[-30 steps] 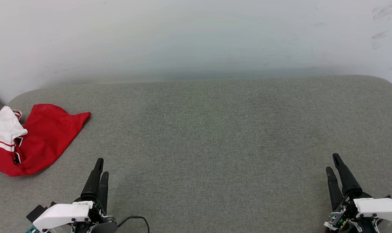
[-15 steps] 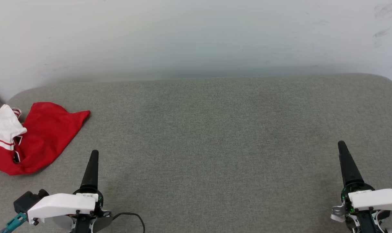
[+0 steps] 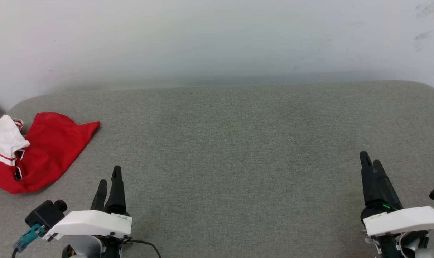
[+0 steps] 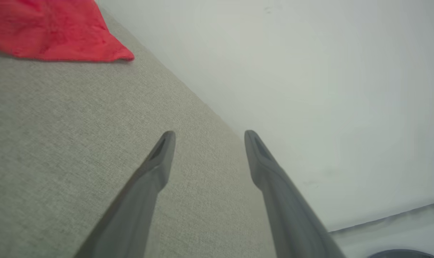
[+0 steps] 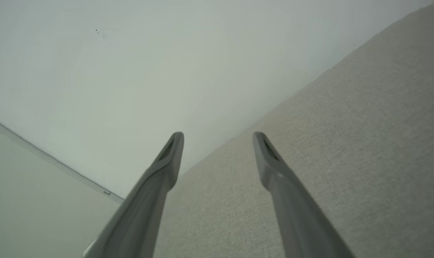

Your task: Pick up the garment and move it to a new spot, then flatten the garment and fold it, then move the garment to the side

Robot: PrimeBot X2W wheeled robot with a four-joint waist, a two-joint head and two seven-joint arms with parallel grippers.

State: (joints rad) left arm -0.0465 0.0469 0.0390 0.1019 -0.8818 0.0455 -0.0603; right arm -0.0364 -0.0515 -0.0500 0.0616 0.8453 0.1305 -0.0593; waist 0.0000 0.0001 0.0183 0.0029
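The garment (image 3: 45, 150), red with a white striped-trim sleeve at its left, lies crumpled at the far left of the grey padded surface (image 3: 224, 143); one red corner of the garment (image 4: 59, 32) reaches into the top left of the left wrist view. My left gripper (image 3: 109, 175) hovers at the lower left, to the right of the garment and apart from it, open with nothing between its fingers (image 4: 156, 161). At the lower right my right gripper (image 3: 370, 159) stands open and holds nothing, as its spread fingers (image 5: 167, 157) show.
A pale wall (image 3: 217, 39) rises directly behind the padded surface. The surface's rounded back corners sit at far left and far right. A dark cable (image 3: 145, 244) trails from the left wrist near the bottom edge.
Both grippers have rolled about their wrists, so two fingers show where half a second ago one did. The left one shifted slightly right. The garment has not moved.
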